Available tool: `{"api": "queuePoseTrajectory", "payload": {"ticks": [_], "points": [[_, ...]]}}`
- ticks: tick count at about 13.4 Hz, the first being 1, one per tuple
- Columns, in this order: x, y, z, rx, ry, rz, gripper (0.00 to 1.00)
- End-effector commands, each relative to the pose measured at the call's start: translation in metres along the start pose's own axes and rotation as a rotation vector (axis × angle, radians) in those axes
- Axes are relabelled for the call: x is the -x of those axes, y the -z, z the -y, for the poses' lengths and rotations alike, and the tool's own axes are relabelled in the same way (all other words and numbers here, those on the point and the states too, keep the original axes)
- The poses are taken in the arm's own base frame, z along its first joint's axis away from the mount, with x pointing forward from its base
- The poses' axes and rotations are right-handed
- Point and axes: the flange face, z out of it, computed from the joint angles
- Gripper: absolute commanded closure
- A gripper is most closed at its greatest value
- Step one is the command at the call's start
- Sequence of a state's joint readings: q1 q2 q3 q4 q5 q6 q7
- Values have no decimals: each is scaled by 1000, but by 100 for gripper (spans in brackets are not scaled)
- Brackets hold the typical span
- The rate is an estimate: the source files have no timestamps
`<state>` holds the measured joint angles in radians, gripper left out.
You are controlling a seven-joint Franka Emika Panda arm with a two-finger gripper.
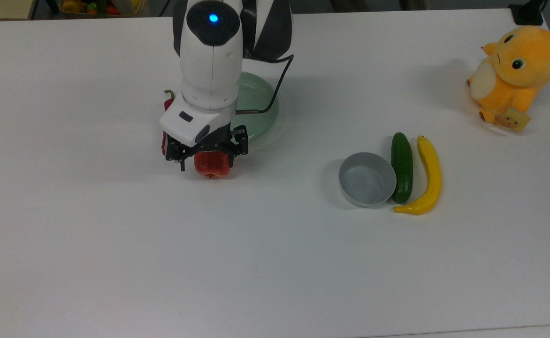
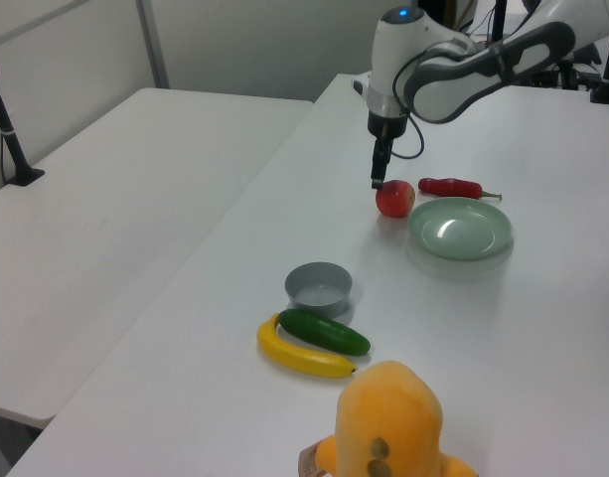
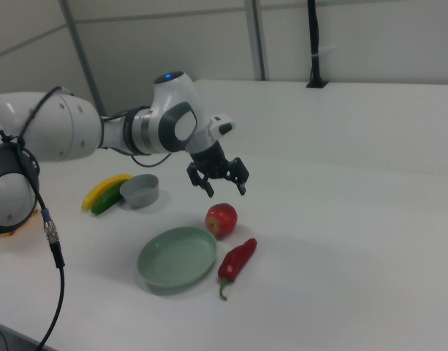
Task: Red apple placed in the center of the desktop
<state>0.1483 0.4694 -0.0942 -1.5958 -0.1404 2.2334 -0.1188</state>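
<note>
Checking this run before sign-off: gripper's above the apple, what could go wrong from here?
1. The round red speckled apple sits loose on the plain white desktop below the open two-finger gripper; being round, it may roll.
2. It lies close beside the pale-green round plate and the long dark-red chili pepper, so a nudge could push it into them.

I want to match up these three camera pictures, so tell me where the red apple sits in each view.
Top view: red apple left of centre, under the gripper.
Left view: apple upper right of centre.
Right view: apple near centre.
Shared landmark: the green plate beside it.
</note>
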Motion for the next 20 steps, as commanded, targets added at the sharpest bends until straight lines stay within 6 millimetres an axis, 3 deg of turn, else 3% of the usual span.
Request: {"api": "queuePoseTrajectory", "payload": {"ticks": [1,4,7,9,12,15,20], "points": [[5,54,0,-13,-55,8,0],[12,99,11,-37,-167,28,0],[47,165,11,-108,-228,124,0],[70,196,11,-135,-240,152,0],[94,207,12,-175,-266,127,0],[98,194,18,-198,-323,102,0],[97,194,20,-228,-318,95,0]]}}
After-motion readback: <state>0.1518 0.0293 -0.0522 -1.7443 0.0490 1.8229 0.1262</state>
